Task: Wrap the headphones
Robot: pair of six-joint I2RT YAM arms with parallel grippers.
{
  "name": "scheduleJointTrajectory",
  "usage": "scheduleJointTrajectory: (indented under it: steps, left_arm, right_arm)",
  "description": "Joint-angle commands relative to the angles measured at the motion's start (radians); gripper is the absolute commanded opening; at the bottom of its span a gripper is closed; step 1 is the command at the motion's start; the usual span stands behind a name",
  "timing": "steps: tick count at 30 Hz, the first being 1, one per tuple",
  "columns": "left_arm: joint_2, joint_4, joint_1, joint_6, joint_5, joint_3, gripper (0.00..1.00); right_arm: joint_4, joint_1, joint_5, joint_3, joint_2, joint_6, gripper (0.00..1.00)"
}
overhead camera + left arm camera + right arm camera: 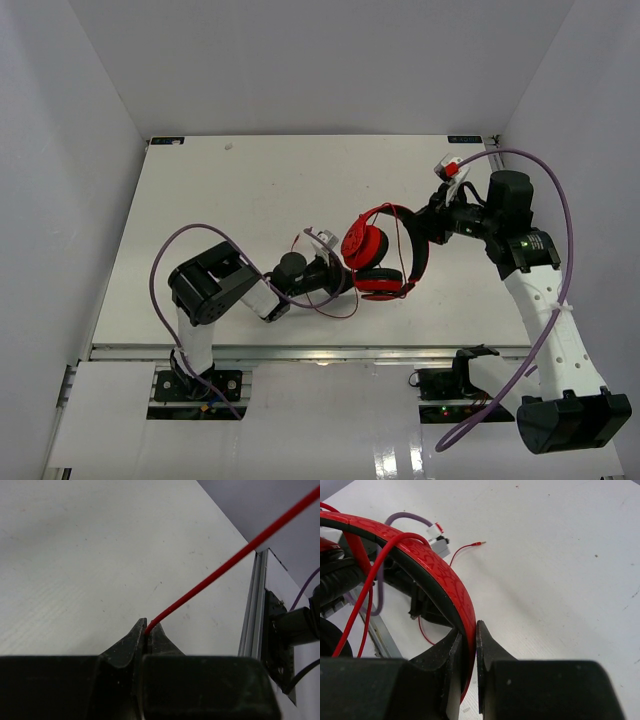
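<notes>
The red headphones (378, 255) hang tilted over the middle of the table, ear cups toward the left arm. My right gripper (424, 228) is shut on the headband (440, 575); the jaws pinch the red band in the right wrist view, gripper (470, 630). The thin red cord (335, 311) loops down from the cups toward the table's front edge. My left gripper (342, 274) is shut on the cord (225, 567), which runs taut up and right from its jaws, gripper (146, 628). The plug (481, 543) lies on the table. Cord strands (367, 595) cross the band.
Purple robot cables (568, 230) arc over both arms. The table's front metal rail (252, 625) lies close to the left gripper. White walls enclose the table on the left, back and right.
</notes>
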Motion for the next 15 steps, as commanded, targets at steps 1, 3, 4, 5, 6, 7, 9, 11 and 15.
scheduleJointTrajectory:
  steps: [1,3,4,5,6,7,9,11,15]
  left_arm:
    - [-0.129,0.04,-0.019,0.012,-0.013,-0.097,0.04]
    - [-0.179,0.027,-0.019,0.019,-0.019,-0.124,0.03]
    - [-0.194,0.022,-0.019,0.02,-0.02,-0.137,0.02]
    - [-0.208,0.018,-0.019,0.02,-0.021,-0.15,0.02]
    - [-0.212,0.019,-0.02,0.018,-0.022,-0.16,0.01]
    - [-0.223,0.027,-0.02,0.012,-0.028,-0.176,0.0]
    - [-0.257,0.049,-0.02,-0.001,-0.045,-0.206,0.0]
    - [-0.295,0.049,-0.02,0.002,-0.08,-0.224,0.0]
    - [-0.4,-0.055,-0.005,0.05,-0.134,-0.204,0.0]
  right_arm:
    - [0.029,-0.025,0.024,0.062,0.01,0.059,0.08]
    - [0.029,-0.028,0.057,0.064,0.015,0.065,0.08]
    - [0.03,-0.032,0.068,0.066,0.018,0.067,0.08]
    - [0.031,-0.036,0.079,0.068,0.021,0.069,0.08]
    - [0.031,-0.038,0.088,0.069,0.022,0.07,0.08]
    - [0.03,-0.041,0.102,0.071,0.025,0.069,0.08]
    - [0.027,-0.046,0.12,0.071,0.03,0.058,0.08]
    - [0.021,-0.047,0.121,0.066,0.026,0.034,0.08]
    - [-0.02,-0.047,0.09,0.063,0.014,-0.026,0.08]
